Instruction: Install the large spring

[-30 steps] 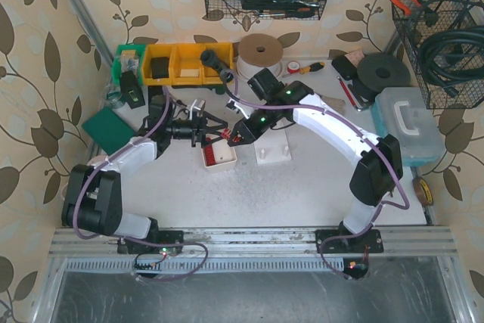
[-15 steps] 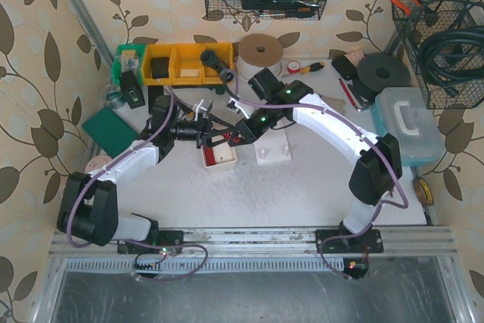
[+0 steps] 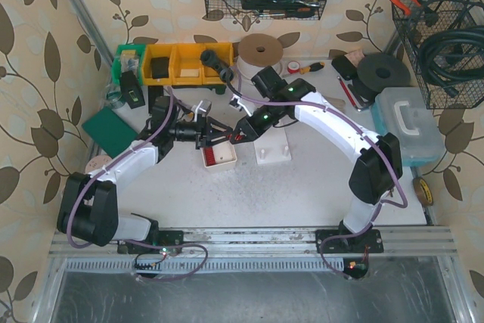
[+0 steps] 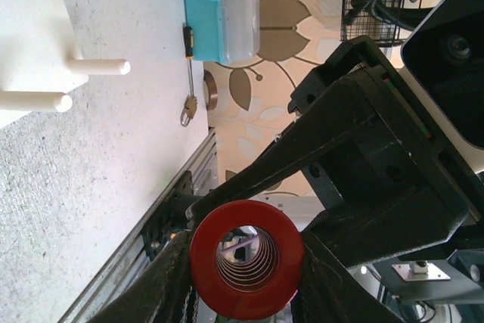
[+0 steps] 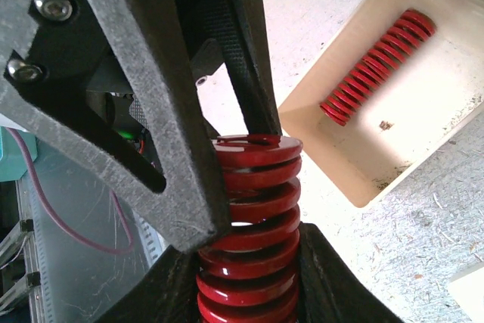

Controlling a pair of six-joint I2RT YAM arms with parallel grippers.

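The large spring [image 3: 227, 137], thick and red, hangs in the air above the white tray [image 3: 219, 159], between the two arms. My right gripper [image 5: 249, 293] is shut on its lower coils [image 5: 253, 217]. My left gripper [image 4: 246, 270] has closed onto its other end, so in the left wrist view I look straight down the spring's bore [image 4: 246, 260], with a finger pressed against each side. A thinner red spring [image 5: 376, 66] lies in the tray [image 5: 423, 111]. The white base with two pegs [image 3: 272, 153] stands just right of the tray.
Yellow bins [image 3: 185, 63] and a tape roll [image 3: 261, 51] line the back. A teal-lidded box [image 3: 408, 122] sits at the right and a green pad [image 3: 106, 128] at the left. Wire baskets hang on the back wall.
My left gripper has moved right to meet the right gripper, and its jaws have closed around the free end of the spring. The right gripper has held still.
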